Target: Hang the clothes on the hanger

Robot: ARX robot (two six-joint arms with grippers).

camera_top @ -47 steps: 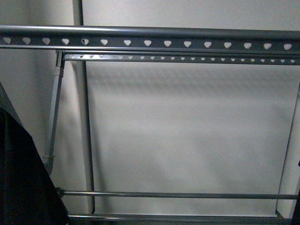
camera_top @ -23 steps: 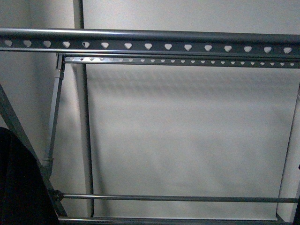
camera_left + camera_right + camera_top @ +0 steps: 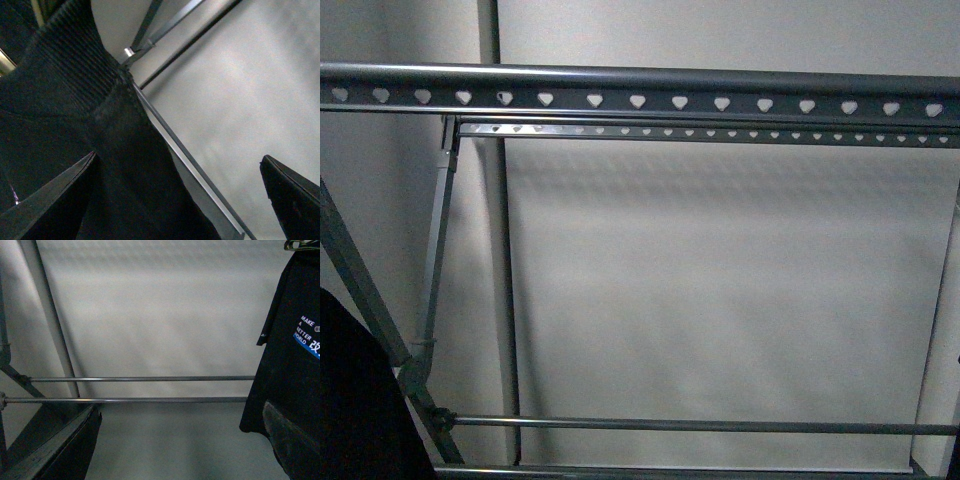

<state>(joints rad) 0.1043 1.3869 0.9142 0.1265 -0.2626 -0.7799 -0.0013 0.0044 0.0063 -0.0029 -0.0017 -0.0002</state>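
Note:
The grey rack's top rail with heart-shaped holes runs across the front view, with thin crossbars low down. The black T-shirt shows at the bottom left there. In the left wrist view its ribbed collar and body fill the near side, and my left gripper is open, one finger over the cloth, holding nothing. In the right wrist view the T-shirt hangs at the side with its white and blue print. My right gripper is open and empty, facing the crossbars.
A slanted rack leg and an upright pipe stand at the left before a pale wall. A brass-coloured wire shows beside the collar. A wire hook is above the shirt.
In the front view the black cloth at the bottom left has sunk lower and uncovered the slanted rack leg. The top rail sits slightly lower in the picture.

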